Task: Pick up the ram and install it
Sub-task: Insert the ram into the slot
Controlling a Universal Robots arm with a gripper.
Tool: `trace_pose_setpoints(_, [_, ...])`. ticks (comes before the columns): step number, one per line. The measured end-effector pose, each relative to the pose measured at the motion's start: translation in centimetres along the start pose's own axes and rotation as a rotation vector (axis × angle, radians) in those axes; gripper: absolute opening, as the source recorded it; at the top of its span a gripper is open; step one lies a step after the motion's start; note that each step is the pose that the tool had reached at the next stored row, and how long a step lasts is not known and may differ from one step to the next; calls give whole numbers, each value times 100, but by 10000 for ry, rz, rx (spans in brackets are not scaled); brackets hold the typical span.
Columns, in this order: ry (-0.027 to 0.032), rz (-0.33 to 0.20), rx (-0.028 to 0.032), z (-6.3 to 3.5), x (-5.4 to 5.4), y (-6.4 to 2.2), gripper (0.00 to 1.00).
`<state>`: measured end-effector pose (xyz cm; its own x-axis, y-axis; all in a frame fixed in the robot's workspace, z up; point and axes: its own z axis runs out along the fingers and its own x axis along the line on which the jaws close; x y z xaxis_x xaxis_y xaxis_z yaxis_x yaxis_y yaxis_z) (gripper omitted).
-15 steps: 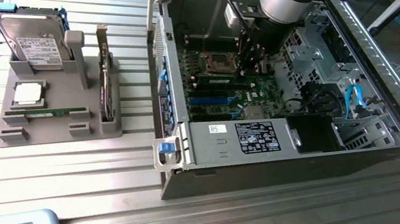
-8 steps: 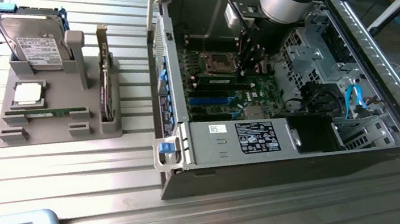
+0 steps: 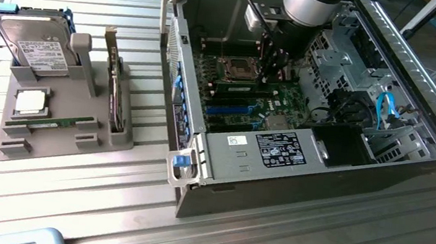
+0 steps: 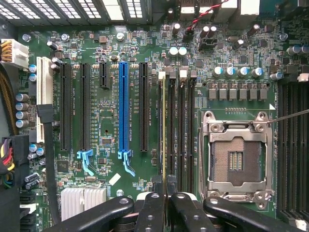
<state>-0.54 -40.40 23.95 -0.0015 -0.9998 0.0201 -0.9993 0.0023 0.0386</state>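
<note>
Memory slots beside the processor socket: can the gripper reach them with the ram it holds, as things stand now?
Probably yes. The gripper, shut on the ram, hangs over the memory slots inside the open case; no cable or card lies across them, and the processor socket beside them sits low.

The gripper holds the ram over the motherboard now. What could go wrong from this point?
1. The gripper grips the ram edge-on over narrow memory slots set close together; a small sideways offset could land it on a slot wall or in the wrong slot.
2. The open processor socket lies beside those slots; a slipping stick might strike its exposed contacts.
</note>
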Motion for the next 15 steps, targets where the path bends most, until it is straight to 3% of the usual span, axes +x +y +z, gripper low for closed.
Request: trace_pose_setpoints(15, [0,0,18,72,-1,-2,12])
